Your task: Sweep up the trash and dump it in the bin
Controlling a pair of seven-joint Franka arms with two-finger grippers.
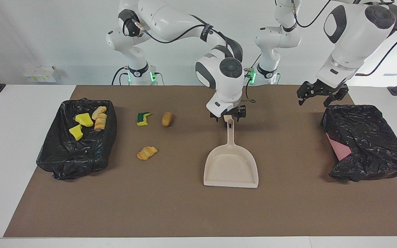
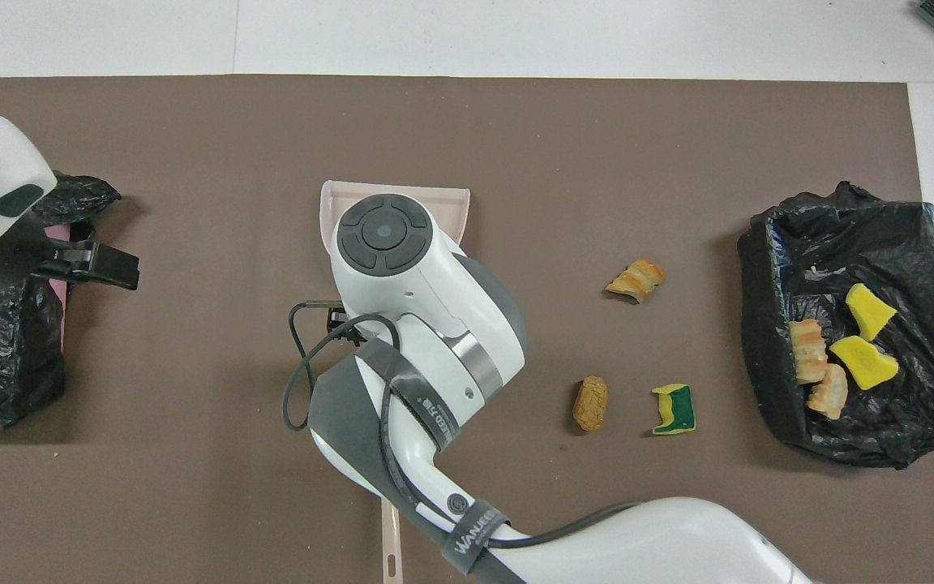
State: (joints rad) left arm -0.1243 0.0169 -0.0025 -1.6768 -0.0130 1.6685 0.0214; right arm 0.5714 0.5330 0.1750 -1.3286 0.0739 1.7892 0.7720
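- The dustpan (image 1: 231, 166) is seen lying flat on the brown mat (image 1: 184, 213) near the middle of the table, its handle pointing toward the robots and its mouth away from them.
- The right gripper (image 1: 228, 116) is seen just over the tip of the dustpan's handle; its fingers are parted on either side of the handle's end, and no grip on the handle can be made out.
- In the overhead view, most of the dustpan is hidden by the right arm.
- The left gripper (image 1: 317, 95) is held in the air with its jaws spread wide and nothing between them, over the mat beside a crumpled black bag (image 1: 367, 141) at the left arm's end of the table.
- A pink surface (image 1: 338, 148) is shown under that bag.
- Three scraps are found loose on the mat toward the right arm's end: a green-backed sponge piece (image 1: 143, 118), a brown bread lump (image 1: 166, 119) just beside it, and a croissant piece (image 1: 146, 153) farther from the robots than both.
- A bin lined with black plastic (image 1: 78, 151) is placed at the right arm's end; two yellow sponge pieces (image 1: 80, 125) and pastry pieces (image 1: 99, 118) are seen inside it.
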